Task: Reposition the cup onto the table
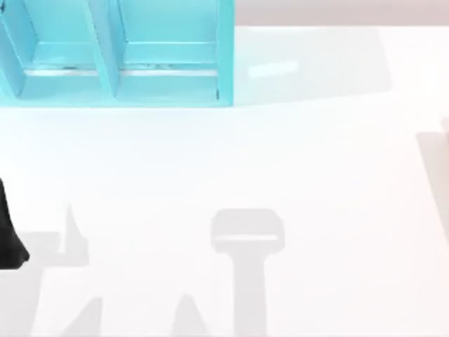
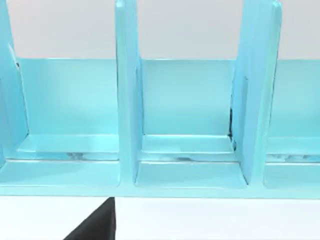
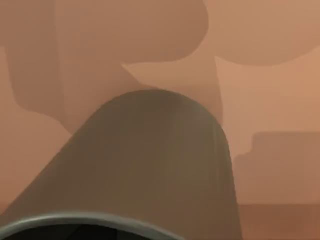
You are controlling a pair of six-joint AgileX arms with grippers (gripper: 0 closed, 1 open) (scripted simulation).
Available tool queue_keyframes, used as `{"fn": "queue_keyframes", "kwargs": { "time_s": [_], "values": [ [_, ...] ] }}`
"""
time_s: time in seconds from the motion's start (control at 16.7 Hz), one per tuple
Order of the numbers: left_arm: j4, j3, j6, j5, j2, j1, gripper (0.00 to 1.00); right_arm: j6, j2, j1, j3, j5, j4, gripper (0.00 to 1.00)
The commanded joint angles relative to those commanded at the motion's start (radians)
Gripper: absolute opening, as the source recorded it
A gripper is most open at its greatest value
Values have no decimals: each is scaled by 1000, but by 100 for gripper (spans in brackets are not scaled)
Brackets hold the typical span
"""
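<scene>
Two AgileX arms share a white bench [image 1: 316, 175], with a turquoise shelf unit [image 1: 168, 70] standing at its far left corner. Well in front of the shelf, at the bench's left edge, a black section of the left arm [image 1: 8, 235] juts into the overhead view. That arm's wrist camera faces the shelf's open compartments head-on, with upright dividers between them and a black wedge [image 2: 95, 227] low in front of the shelf. Whether the left pincer is open or closed cannot be told. Grey shadows lie across the bench in front of the shelf and off to its right. The cup [image 3: 150, 165], plain grey-beige, looms close before the right arm's wrist camera against a shadow-streaked orange-brown backdrop. Where it sits relative to the shelf cannot be told, nor whether the right pincer has hold of it.
</scene>
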Motion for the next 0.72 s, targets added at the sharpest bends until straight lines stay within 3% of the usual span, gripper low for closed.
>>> {"fn": "queue_keyframes", "kwargs": {
  "time_s": [0.72],
  "values": [
    [0, 0, 0, 0, 0, 0, 100, 0, 0, 0, 0, 0, 0, 2]
  ]
}}
